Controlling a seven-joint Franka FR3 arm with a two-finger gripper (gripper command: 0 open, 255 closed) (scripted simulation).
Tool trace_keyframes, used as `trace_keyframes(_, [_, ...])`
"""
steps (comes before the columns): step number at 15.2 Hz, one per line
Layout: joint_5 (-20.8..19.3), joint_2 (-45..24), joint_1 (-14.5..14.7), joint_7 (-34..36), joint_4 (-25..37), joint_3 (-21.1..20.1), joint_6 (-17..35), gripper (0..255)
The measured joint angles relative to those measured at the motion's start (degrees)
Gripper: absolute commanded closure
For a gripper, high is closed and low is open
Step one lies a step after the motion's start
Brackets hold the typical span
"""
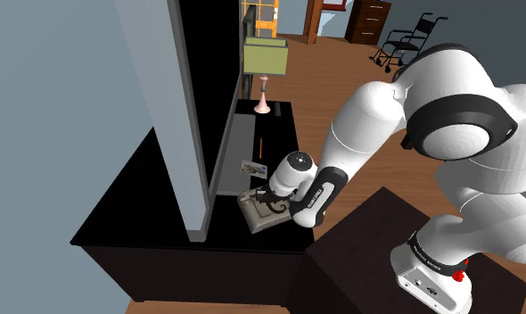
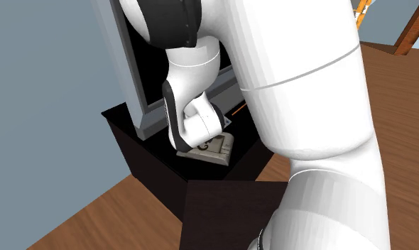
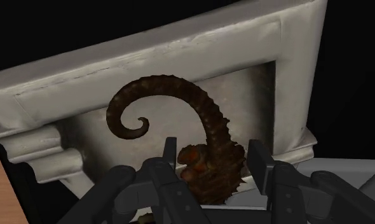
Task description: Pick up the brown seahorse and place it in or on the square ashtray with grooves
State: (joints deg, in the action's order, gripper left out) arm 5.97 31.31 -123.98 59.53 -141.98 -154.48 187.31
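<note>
Where the pincer (image 3: 213, 151) clasps, the ridged seahorse (image 3: 183, 90) spirals.

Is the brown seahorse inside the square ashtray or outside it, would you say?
Inside: the seahorse curls over the sunken floor of the ashtray, within its raised rim. Whether it rests there, cannot tell.

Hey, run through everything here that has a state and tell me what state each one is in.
square ashtray: right way up on the dark cabinet.
brown seahorse: tail curled, over the square ashtray's basin.
gripper: shut on the brown seahorse.
lamp: standing upright.
</note>
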Motion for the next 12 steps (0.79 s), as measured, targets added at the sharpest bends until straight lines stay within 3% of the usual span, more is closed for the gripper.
trace_keyframes(4, [0.00,0.18,-0.15,0.04,0.03,-0.16,0.17,255])
trace_keyframes(5, [0.00,0.18,-0.15,0.04,0.03,-0.16,0.17,0])
trace_keyframes(11, [0.01,0.19,-0.15,0.04,0.02,-0.16,0.17,0])
trace_keyframes(12, [0.17,-0.76,1.07,0.02,-0.58,0.85,-0.37,0])
